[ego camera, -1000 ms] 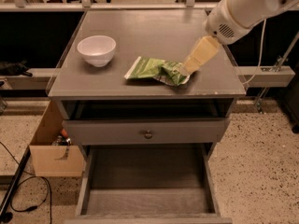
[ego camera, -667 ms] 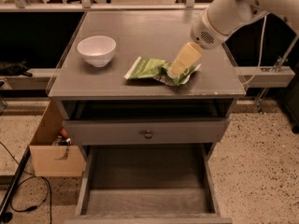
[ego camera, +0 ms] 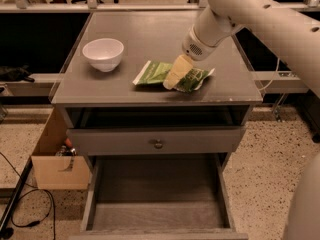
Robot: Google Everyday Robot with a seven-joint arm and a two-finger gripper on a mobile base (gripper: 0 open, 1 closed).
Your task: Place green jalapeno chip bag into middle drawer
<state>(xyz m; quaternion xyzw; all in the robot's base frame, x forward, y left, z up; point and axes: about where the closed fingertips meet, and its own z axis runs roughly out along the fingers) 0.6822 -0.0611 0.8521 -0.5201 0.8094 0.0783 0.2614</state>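
Cabinet seen from the front and above. The bag (ego camera: 151, 73) lies flat on the top (ego camera: 150, 31), near its front edge and well to the right of the bowl (ego camera: 103, 53). The gripper (ego camera: 173, 78), at the end of the white arm (ego camera: 240, 11) that reaches in from the upper right, is angled down over the middle of the bag. Whether it touches the foil or hangs just above it cannot be told, but it is open and not yet gripping. The drawer (ego camera: 157, 219) stands pulled out at the bottom of the cabinet, below the knobbed front (ego camera: 158, 144), and nothing lies on its floor.

Likely hazards from this pose:
- A poor hold. The foil is crumpled and slick, so a pinch on one fold may slip and the bag would drop back or dangle.
- A push instead of a grasp. Pressure along the top could slide the bag over the front edge (it lies close to it) and onto the floor.
- A snag on the way down. The path runs out past the edge of the top and the knobbed front, and a hanging bag may catch on either.
- An early release, which may leave the bag on the wall of the drawer or outside it.
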